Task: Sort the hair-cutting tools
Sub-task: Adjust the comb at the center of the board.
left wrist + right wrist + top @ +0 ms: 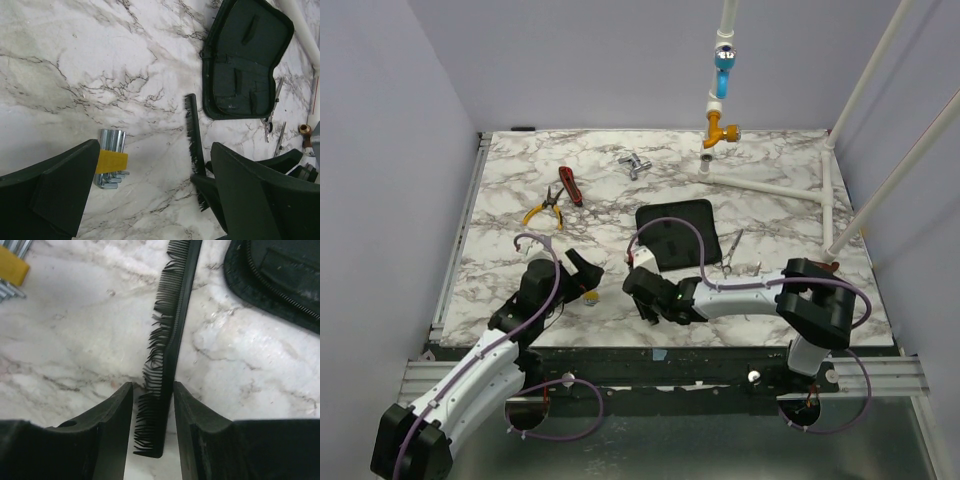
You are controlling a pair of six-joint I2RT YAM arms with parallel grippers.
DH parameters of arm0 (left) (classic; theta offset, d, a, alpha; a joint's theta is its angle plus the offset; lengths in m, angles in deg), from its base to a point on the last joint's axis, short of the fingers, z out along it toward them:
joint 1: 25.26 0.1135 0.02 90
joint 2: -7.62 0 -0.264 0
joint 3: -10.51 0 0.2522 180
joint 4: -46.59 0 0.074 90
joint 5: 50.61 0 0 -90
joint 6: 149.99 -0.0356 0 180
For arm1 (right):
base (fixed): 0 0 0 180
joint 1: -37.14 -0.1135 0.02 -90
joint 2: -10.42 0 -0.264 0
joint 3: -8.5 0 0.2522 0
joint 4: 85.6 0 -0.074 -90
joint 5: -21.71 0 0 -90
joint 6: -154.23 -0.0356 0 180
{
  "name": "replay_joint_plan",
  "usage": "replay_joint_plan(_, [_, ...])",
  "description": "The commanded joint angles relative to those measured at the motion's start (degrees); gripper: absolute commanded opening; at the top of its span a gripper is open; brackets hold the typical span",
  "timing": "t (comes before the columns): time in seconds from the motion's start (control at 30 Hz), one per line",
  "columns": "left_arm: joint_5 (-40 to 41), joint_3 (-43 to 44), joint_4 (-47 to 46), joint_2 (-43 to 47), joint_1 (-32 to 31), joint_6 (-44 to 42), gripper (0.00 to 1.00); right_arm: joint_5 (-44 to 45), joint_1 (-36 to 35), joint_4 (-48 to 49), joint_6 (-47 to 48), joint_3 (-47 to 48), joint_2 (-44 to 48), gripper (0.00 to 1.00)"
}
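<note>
The slim straight black plastic comb lies flat on the white marbled table, its near end between the fingers of the right gripper. The jaws stand narrow on either side of it. A sliver of table seems to show beside the teeth, so I cannot tell whether they grip. The left gripper hangs wide open. The thin silver metal scissors lie just beside the open black zip case.

Items on the desk, by count: one black comb, two pairs of silver scissors, one open black zip case. Also one pair of yellow-handled pliers, one red-handled tool, one banded hex-key set and one silver metal fitting.
</note>
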Motion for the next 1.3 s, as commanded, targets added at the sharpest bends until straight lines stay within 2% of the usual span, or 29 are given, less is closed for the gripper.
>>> replay_joint_plan(0.0, [-0.19, -1.35, 1.98, 2.81, -0.08, 0.43, 0.95, 2.31, -4.39, -8.72, -5.2, -2.25, -0.01, 0.4])
replay_joint_plan(0.4, [-0.17, -4.85, 5.8, 9.98, -0.09, 1.58, 0.95, 4.8, -13.34, -15.4, -15.79, -4.4, 3.34, 0.4])
replay_joint_plan(0.43, [0.18, -4.61, 7.71, 11.99, -0.08, 1.63, 0.95, 7.51, -13.59, -15.22, -18.34, -4.05, 5.27, 0.5])
replay_joint_plan(0.47, [0.35, -4.59, 8.43, 12.79, -0.08, 1.59, 0.95, 8.84, -13.48, -14.82, -18.67, -3.84, 6.23, 0.55])
replay_joint_plan(0.57, [0.7, -4.57, 9.64, 15.07, -0.08, 1.54, 0.95, 11.64, -11.84, -13.38, -17.88, -2.23, 7.61, 0.63])
replay_joint_plan(0.63, [0.63, -4.79, 9.79, 15.86, -0.08, 1.59, 0.95, 9.93, -7.81, -11.02, -15.71, -1.64, 7.14, 0.62])
replay_joint_plan(0.77, [-0.44, -5.21, 8.95, 15.2, -0.13, 1.92, 0.95, 5.03, -0.67, -4.59, -10.37, -0.59, 4.91, 0.52])
replay_joint_plan(0.93, [-1.29, -5.68, 8.43, 14.65, -0.09, 2.11, 0.95, 3.26, -0.08, -4.03, -5.95, 4.82, -0.31, 0.5])
replay_joint_plan(1.07, [-1.95, -6.26, 6.72, 13.85, -0.13, 2.2, 0.95, 2.35, 0.06, -3.59, -5.61, 5.33, -2.79, 0.5])
replay_joint_plan(1.27, [-3.01, -5.58, 4.7, 9.91, -0.1, 1.67, 0.95, 1.98, 0.03, -3.77, -5.02, 3.34, -4.07, 0.4])
